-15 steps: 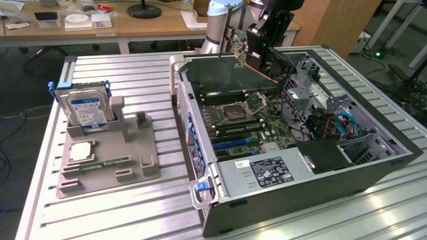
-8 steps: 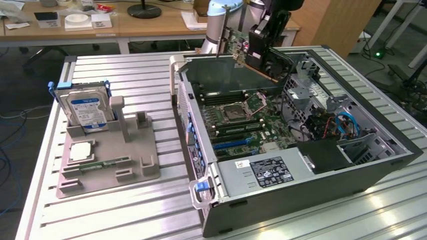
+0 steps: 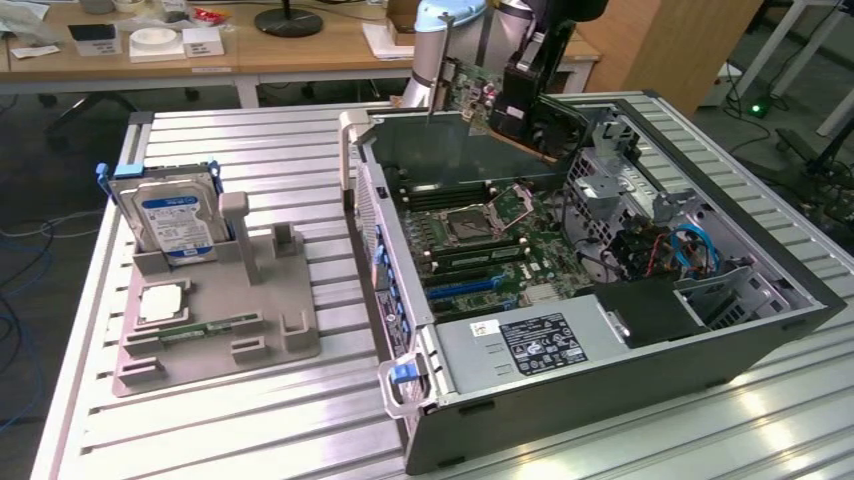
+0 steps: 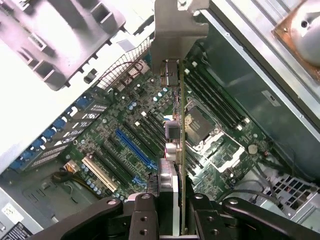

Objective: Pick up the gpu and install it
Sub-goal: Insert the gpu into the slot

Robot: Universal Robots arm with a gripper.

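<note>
Green and thin, the graphics card (image 3: pixel 474 95) hangs over the far end of the open computer case (image 3: pixel 641 390), with the fingers (image 4: pixel 142 217) pinching its top edge. It is likely light, stiff and fragile, so hold it by the edges, not the components.

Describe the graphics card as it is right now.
The graphics card is a thin flat board, green with small parts on one face, with a silvery metal bracket at one end. The end effector clamps it on edge, in the air above the open computer case and its motherboard, apparently touching nothing else.
</note>
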